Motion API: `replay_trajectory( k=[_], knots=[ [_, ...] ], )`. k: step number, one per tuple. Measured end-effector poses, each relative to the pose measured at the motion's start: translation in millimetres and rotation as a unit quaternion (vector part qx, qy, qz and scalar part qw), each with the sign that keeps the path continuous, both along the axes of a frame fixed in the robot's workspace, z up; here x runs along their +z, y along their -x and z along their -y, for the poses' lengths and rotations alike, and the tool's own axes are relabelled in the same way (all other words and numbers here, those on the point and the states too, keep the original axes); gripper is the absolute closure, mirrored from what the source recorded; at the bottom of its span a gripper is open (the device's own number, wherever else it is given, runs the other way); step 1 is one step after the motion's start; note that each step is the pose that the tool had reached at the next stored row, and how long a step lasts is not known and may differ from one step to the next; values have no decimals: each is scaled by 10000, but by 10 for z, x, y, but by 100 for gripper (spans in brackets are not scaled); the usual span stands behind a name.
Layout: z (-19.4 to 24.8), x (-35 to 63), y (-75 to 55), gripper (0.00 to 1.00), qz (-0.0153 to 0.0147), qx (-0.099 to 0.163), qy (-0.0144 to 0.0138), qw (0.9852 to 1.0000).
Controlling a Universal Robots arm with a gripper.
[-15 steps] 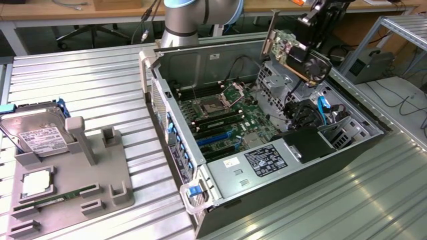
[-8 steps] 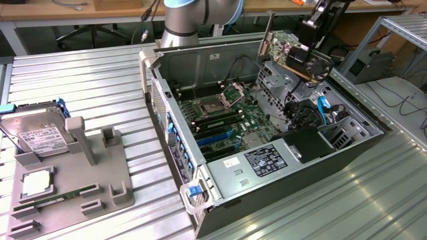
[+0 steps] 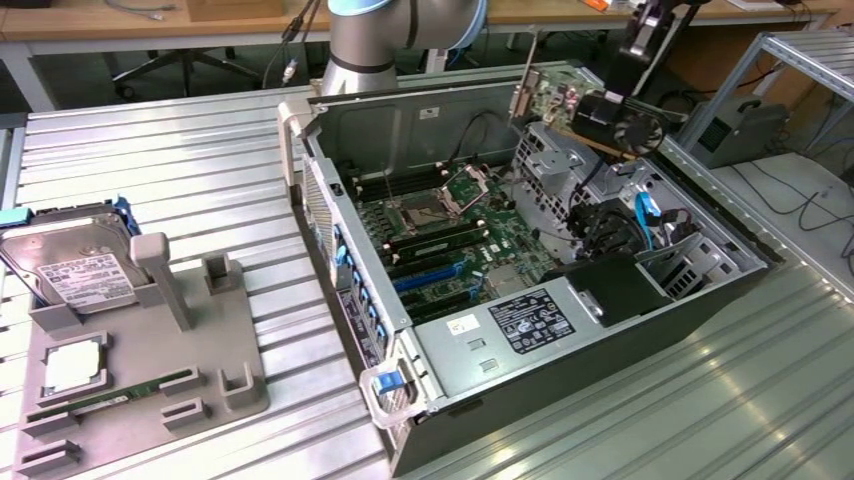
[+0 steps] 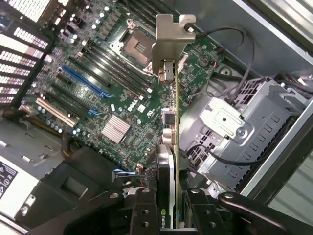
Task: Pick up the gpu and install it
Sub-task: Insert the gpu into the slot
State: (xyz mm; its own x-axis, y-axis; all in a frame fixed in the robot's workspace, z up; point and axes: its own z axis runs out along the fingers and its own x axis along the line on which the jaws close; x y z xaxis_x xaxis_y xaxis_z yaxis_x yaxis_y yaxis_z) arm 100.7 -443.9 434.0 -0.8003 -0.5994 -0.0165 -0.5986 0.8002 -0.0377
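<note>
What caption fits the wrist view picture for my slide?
Gripper holding the thin black gpu with silver end bracket, green motherboard beyond.

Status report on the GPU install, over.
Pincer shut on gpu. Gpu up over the open case, not slotted. Drive cage and cables close beside it.

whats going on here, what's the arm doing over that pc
The robot arm's hand is shut on the gpu and holds it over the open computer case, above the motherboard. The card is not in a slot yet. A hard drive and a RAM stick sit in the grey holder on the exterior view's left.
</note>
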Motion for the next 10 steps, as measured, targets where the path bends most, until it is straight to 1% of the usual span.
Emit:
replay_trajectory(
  k=[2,4,5,8,9,10],
  knots=[
    [0,0,0,73,0,201,0,9998],
    [0,0,0,73,0,400,0,9992],
    [0,0,0,73,0,623,0,9981],
    [-1,0,0,73,0,954,0,9954],
    [-1,0,0,73,0,1106,0,9939],
    [-1,0,0,73,0,1207,0,9927]
  ],
)
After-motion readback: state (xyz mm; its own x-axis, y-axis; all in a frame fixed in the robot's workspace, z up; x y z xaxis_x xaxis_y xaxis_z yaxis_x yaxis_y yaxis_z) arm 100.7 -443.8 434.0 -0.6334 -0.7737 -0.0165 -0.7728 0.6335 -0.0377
